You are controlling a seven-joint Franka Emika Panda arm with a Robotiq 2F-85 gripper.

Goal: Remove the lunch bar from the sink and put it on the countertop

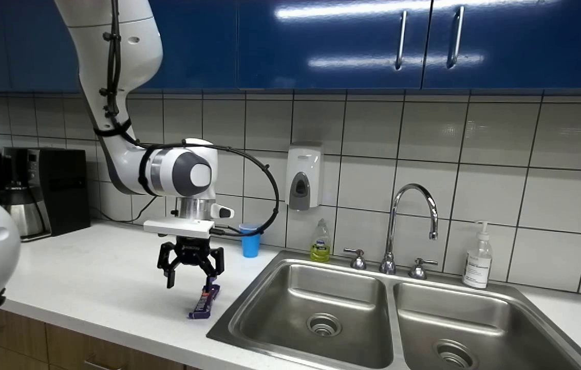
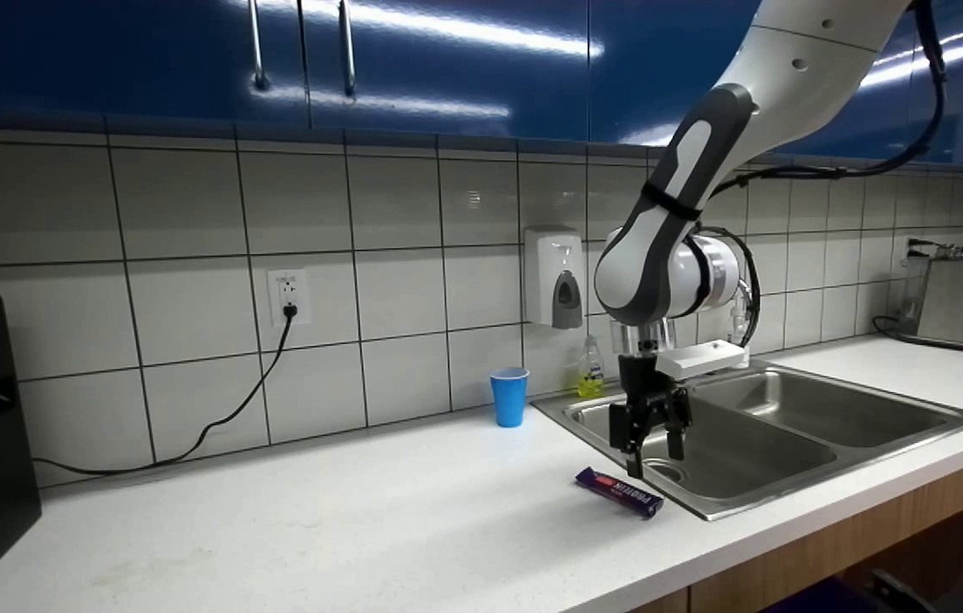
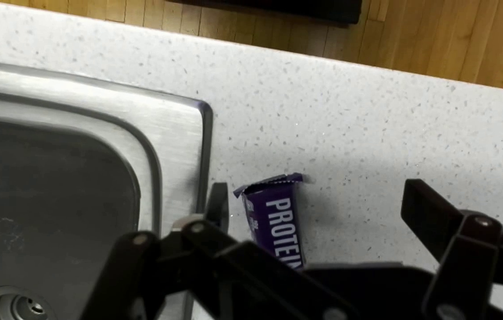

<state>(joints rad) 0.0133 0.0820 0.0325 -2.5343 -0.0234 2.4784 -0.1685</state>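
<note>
The lunch bar is a dark purple wrapped bar with a bit of red. It lies flat on the white countertop (image 1: pixel 105 272) (image 2: pixel 345 519) (image 3: pixel 344 120) beside the sink, in both exterior views (image 1: pixel 202 306) (image 2: pixel 620 492). The wrist view shows its near part with "PROTEIN" lettering (image 3: pixel 274 218); the gripper hides the rest. The steel sink (image 1: pixel 241 316) (image 2: pixel 707 507) (image 3: pixel 178 133) has two basins. My gripper (image 1: pixel 189 282) (image 2: pixel 656 457) (image 3: pixel 318 200) is open and empty, pointing down above the bar. In the wrist view the bar lies between the spread fingers, closer to the sink-side finger.
A blue cup (image 1: pixel 250 240) (image 2: pixel 509 397) stands at the back near the sink. A soap bottle (image 1: pixel 320 242) (image 2: pixel 590 370), the chrome faucet (image 1: pixel 390 231) and a pump bottle (image 1: pixel 478 259) stand behind the basins. A black coffee machine (image 1: pixel 59 190) is at the counter's far end.
</note>
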